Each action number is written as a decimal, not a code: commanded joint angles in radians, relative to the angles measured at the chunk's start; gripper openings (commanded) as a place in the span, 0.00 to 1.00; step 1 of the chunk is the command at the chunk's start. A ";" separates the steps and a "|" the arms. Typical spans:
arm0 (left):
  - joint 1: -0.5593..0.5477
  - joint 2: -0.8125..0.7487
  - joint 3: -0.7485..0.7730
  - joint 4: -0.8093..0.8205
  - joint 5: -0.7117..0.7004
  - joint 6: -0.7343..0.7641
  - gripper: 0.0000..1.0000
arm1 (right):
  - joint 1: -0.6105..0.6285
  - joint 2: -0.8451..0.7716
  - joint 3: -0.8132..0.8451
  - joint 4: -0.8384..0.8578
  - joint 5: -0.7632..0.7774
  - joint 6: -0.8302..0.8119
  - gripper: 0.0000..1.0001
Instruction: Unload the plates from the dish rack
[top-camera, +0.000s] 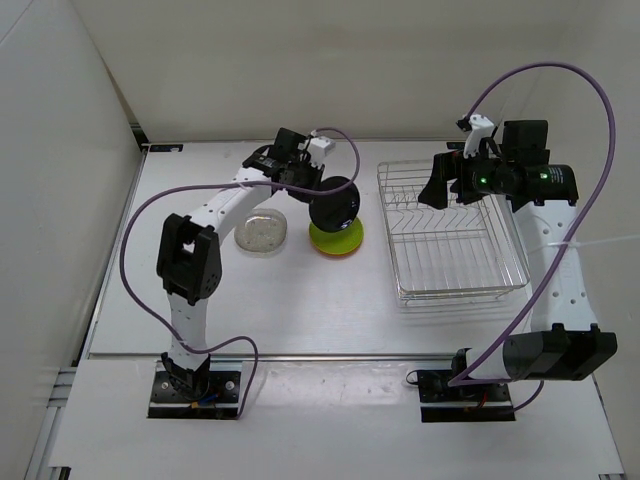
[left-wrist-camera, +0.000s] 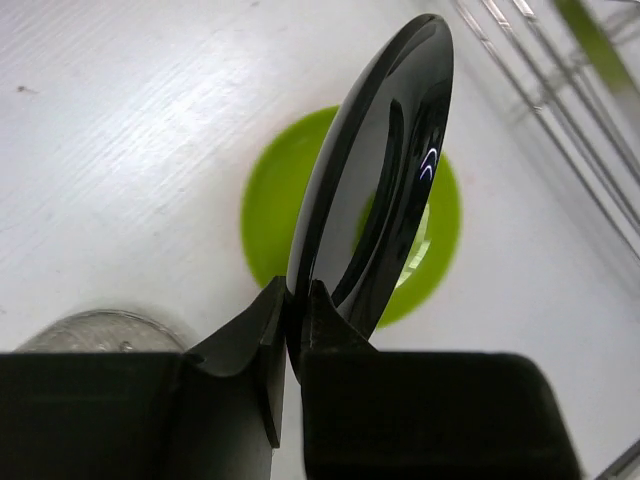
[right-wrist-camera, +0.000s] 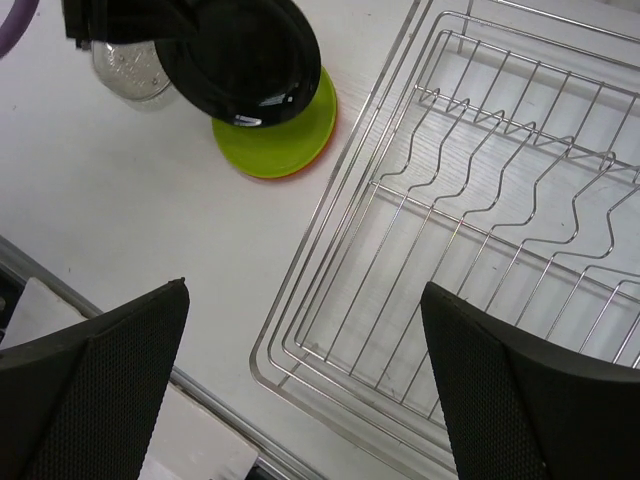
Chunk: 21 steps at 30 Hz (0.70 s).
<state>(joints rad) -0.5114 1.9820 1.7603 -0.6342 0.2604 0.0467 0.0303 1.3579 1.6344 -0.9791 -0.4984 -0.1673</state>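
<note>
a: left gripper (left-wrist-camera: 295, 300)?
b: clamped on the black plate (left-wrist-camera: 380, 170), held edge-up just above the lime green plate (left-wrist-camera: 270, 210), which sits on the orange plate (right-wrist-camera: 306, 170); clear plate (top-camera: 262, 231) beside.
a: what's left?
b: i'd say only setting it down. dish rack (top-camera: 455, 293), off to its side, looks bare; right gripper (right-wrist-camera: 305, 290) spread wide over it. white table (top-camera: 300, 310), white walls (top-camera: 350, 60).

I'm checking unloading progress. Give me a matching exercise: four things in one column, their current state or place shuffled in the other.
1 black plate
2 lime green plate
3 clear plate
4 dish rack

A holds no plates
B pinched by its rim in the left gripper
C lies flat alone, leftmost of the plates
D flat, beneath the lifted plate

Pairs: 1-B, 2-D, 3-C, 4-A
</note>
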 joint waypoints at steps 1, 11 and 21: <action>0.048 0.049 0.093 -0.027 0.078 0.012 0.11 | -0.003 -0.037 -0.002 0.042 0.012 0.008 1.00; 0.070 0.136 0.142 -0.048 0.151 0.002 0.12 | -0.003 -0.037 -0.002 0.042 0.003 0.008 1.00; 0.060 0.127 0.113 -0.048 0.151 0.002 0.35 | -0.003 -0.046 -0.011 0.042 -0.006 0.008 1.00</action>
<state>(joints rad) -0.4423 2.1529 1.8645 -0.6880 0.3824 0.0509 0.0303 1.3476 1.6249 -0.9680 -0.4927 -0.1642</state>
